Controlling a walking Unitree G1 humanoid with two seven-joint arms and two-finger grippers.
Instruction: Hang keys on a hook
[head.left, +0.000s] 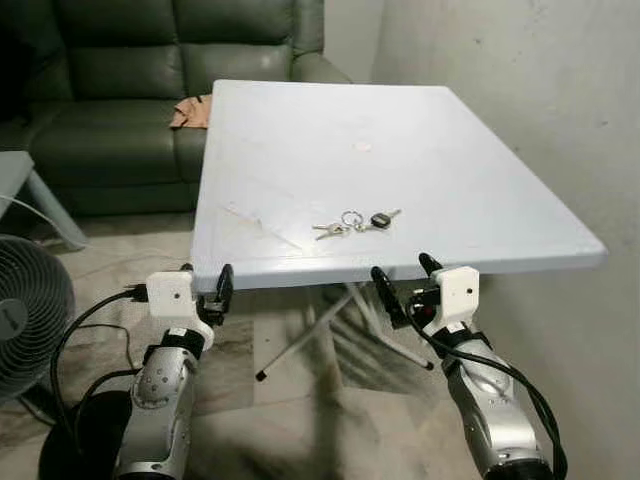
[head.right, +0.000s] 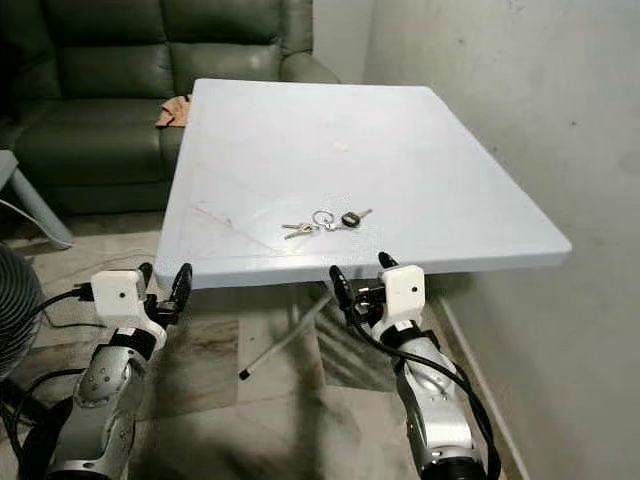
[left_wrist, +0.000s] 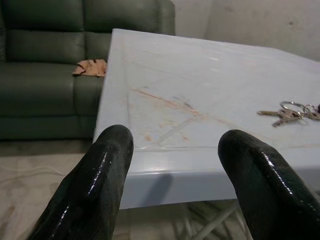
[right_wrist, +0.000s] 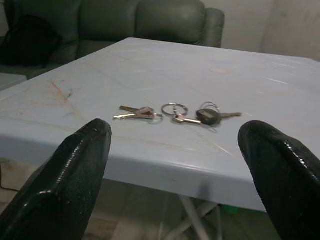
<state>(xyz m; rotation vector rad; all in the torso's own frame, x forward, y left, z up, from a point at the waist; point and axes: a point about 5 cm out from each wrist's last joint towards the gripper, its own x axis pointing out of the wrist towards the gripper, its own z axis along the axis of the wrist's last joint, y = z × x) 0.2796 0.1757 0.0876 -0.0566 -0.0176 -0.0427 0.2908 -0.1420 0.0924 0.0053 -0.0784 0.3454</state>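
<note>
Your counter (head.left: 450, 140) stands by a wall, a sofa (head.left: 110, 90) behind it. Keys (head.left: 355, 223) lie flat near its front edge. Both pincers hover just above that edge, left pincer (head.left: 205, 287) and right pincer (head.left: 403, 280) spread wide, gripping nothing.

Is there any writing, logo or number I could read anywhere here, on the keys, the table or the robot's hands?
None can be read.
keys: a black fob and metal blades, any stamping too small to tell.
table: only scuffs and a faint round mark, no print.
left hand and right hand: plain white housings, both open, no label.
fan: a hub badge, too blurred to read.
</note>
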